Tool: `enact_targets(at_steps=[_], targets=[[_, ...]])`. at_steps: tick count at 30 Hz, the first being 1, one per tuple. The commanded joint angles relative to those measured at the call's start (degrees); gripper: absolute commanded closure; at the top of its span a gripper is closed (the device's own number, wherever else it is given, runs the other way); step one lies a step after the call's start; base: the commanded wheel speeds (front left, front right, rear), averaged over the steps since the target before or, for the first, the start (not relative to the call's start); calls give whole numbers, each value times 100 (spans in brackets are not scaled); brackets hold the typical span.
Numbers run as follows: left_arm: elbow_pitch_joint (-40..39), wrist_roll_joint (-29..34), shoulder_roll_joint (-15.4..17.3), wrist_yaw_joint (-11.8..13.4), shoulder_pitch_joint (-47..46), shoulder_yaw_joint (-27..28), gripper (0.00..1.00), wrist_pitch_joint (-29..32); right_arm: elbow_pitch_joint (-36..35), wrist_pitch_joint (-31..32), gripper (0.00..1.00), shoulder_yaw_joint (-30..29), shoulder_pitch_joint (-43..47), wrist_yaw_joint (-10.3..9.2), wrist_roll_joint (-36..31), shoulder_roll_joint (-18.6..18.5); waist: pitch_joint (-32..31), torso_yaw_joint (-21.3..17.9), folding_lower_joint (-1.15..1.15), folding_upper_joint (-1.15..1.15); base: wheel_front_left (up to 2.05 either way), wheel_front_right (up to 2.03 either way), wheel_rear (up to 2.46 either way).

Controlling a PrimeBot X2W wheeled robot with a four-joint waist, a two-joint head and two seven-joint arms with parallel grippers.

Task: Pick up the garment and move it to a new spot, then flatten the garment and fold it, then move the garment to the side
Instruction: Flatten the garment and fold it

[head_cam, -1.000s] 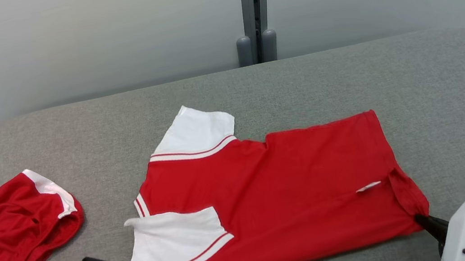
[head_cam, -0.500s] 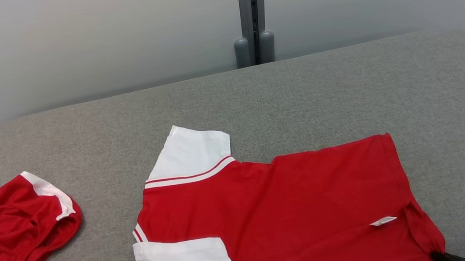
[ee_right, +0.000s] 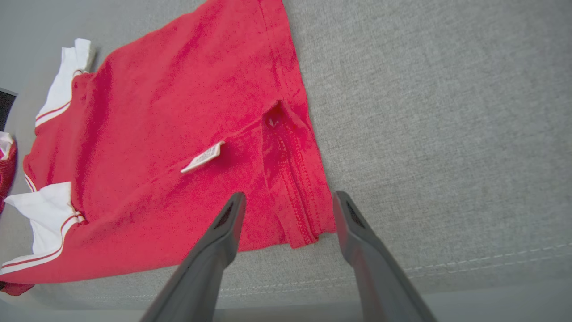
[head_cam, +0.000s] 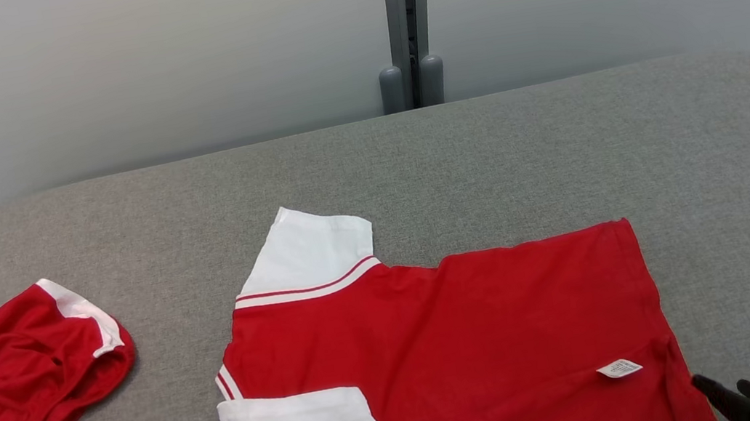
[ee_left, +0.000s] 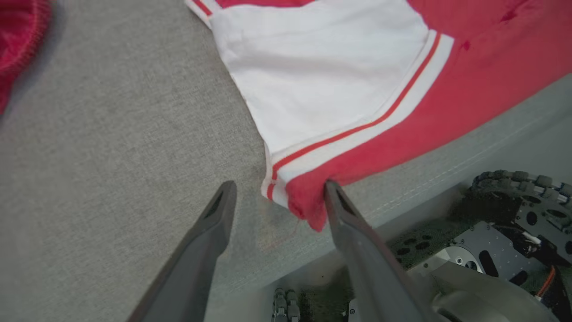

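Observation:
The red garment (head_cam: 453,346) with white sleeves lies spread on the grey table (head_cam: 558,155), its near edge close to the table's front edge. A white sleeve (ee_left: 321,80) is folded over the red body. My left gripper (ee_left: 277,197) is open, and the garment's red front-left corner lies between its tips, against the right finger. My right gripper (ee_right: 289,201) is open too, with the hem corner (ee_right: 304,223) lying flat between its fingers. In the head view the right gripper (head_cam: 727,390) sits just off the garment's lower right corner.
A second red garment (head_cam: 18,385) with white trim lies crumpled at the table's left. A small white label (head_cam: 619,368) sticks up near the hem. The table's front edge (ee_left: 402,197) runs just below the garment, with my base beneath. A grey post (head_cam: 409,22) stands behind.
The garment slid toward me across the table while the other red garment stayed put. The right gripper, which touched the hem corner before, now stands open just off it.

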Motion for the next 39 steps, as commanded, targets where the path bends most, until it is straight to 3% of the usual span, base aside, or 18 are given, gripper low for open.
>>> enact_targets(at_steps=[1, 6, 12, 16, 17, 23, 27, 34, 39], targets=[[-22, 66, 73, -5, -184, 104, 0, -50, -81, -23, 0, -62, -106, 12, 100, 12, -2, -8, 0, 0, 0, 0, 0], [-92, 72, 134, -114, -680, 398, 0, -27, -171, -162, 0, -157, -547, 12, 10, 4, 133, -77, 0, 0, 0, 0, 0], [155, 166, 30, -562, -1723, 714, 0, 241, 73, -546, 0, -289, -1434, 13, -152, -18, 669, -119, 0, 0, 0, 0, 0], [712, 251, -259, -1026, -2570, 834, 0, 427, 466, -713, 0, -249, -2132, 12, -241, 14, 1102, -164, 0, 0, 0, 0, 0], [712, 251, -259, -1026, -2570, 834, 0, 427, 466, -713, 0, -249, -2132, 12, -241, 14, 1102, -164, 0, 0, 0, 0, 0], [1682, 410, -828, -1709, -3743, 792, 0, 805, 1127, -769, 0, -163, -3064, 12, -285, -32, 1659, -201, 0, 0, 0, 0, 0], [2279, 484, -1167, -2008, -4391, 693, 0, 1043, 1491, -722, 0, -63, -3574, 12, -250, -76, 1959, -244, 0, 0, 0, 0, 0], [3037, 375, -1576, -2213, -5090, 394, 0, 1282, 1894, -443, 0, 239, -4098, 12, -155, -47, 2318, -385, 0, 0, 0, 0, 0], [3327, 118, -1614, -2217, -5349, 124, 0, 1367, 1891, -436, 0, 582, -4252, 12, -92, -14, 2575, -532, 0, 0, 0, 0, 0]])
